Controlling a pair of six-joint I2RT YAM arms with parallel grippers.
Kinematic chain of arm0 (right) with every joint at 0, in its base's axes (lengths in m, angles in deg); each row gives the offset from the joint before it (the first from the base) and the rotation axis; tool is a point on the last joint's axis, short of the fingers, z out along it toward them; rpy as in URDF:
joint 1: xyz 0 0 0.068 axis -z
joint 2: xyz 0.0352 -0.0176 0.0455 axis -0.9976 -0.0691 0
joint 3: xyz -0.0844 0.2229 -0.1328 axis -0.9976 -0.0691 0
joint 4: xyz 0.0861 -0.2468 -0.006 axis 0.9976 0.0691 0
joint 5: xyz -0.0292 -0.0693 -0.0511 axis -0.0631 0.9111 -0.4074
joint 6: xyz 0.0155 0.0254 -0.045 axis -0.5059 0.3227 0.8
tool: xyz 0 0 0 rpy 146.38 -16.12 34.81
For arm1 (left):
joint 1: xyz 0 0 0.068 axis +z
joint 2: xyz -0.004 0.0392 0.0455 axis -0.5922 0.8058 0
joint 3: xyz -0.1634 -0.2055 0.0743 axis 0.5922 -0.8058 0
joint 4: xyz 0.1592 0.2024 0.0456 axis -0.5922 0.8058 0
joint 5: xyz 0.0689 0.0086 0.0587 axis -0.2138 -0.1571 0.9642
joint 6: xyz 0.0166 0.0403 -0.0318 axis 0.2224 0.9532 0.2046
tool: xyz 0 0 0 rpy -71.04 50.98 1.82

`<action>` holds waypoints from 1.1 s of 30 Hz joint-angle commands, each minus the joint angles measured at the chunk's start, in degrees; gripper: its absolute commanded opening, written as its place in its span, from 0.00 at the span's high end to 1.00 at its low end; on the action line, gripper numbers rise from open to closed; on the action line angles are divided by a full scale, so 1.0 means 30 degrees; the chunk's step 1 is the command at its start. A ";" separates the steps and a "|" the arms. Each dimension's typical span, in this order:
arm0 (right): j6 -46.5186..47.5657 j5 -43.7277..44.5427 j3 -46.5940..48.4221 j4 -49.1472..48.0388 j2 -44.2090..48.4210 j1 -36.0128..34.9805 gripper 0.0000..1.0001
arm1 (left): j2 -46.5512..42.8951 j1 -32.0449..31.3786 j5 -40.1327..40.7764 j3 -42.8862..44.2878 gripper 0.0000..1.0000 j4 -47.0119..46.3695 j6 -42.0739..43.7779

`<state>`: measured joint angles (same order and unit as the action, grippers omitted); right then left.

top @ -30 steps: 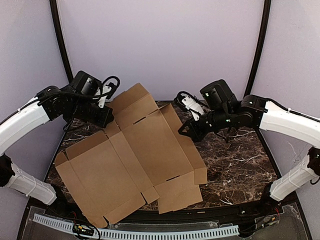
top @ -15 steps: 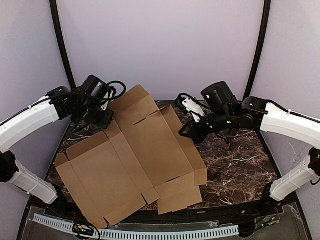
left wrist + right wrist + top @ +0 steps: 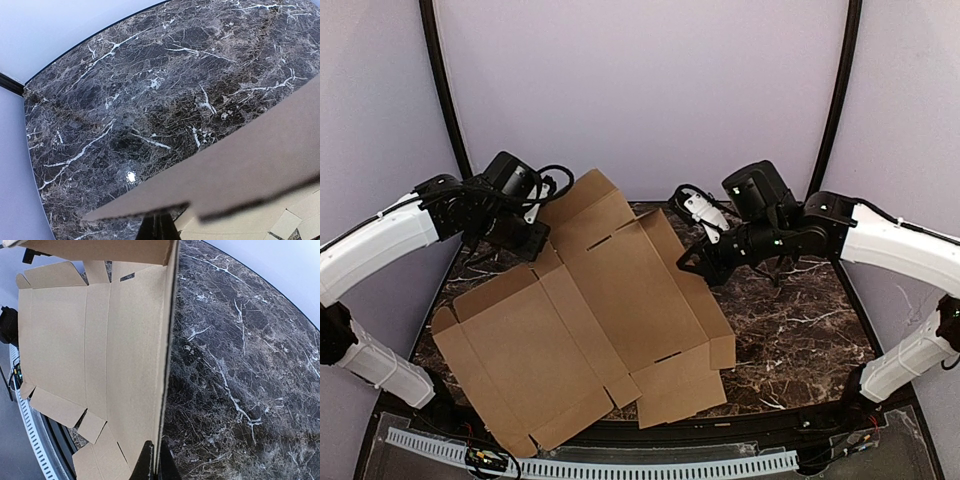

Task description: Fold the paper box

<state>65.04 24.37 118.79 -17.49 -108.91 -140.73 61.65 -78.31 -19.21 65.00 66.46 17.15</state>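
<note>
The paper box [image 3: 610, 300] is a flat brown die-cut cardboard sheet with flaps and slots, spread over the dark marble table [image 3: 790, 320]. Its back flap is lifted toward the wall. My left gripper [image 3: 536, 243] is shut on the sheet's back left edge. In the left wrist view the cardboard [image 3: 260, 165] crosses just above my left gripper [image 3: 160, 222] and hides its tips. My right gripper [image 3: 690, 263] pinches the sheet's right edge. In the right wrist view the cardboard [image 3: 100, 340] runs edge-on into my shut right gripper [image 3: 156, 460].
The marble top shows bare to the right of the sheet [image 3: 240, 365] and behind it [image 3: 150, 90]. A white perforated rail [image 3: 620, 468] runs along the near edge. Lilac walls and two black curved posts [image 3: 440, 90] enclose the table.
My left arm has moved a little down at the sheet's back left edge. The right arm and the sheet have barely moved.
</note>
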 commanded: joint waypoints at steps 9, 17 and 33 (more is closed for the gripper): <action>-0.0951 0.1430 0.1576 0.0169 -0.0229 -0.0275 1.00 | -0.0093 0.0043 -0.3731 -0.0498 0.99 0.0371 0.0101; -0.1173 0.2101 0.2375 0.0375 -0.0214 -0.0572 1.00 | 0.0091 0.0025 -0.5207 -0.1447 0.99 -0.0388 -0.0173; -0.1851 0.2287 0.2539 0.0383 -0.0739 -0.0613 1.00 | -0.0463 -0.0004 -0.6413 -0.5844 0.99 -0.5781 -0.3651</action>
<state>60.37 30.64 125.06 -13.53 -110.57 -142.07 61.89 -78.31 -39.86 52.10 54.83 10.59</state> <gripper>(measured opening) 0.003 0.007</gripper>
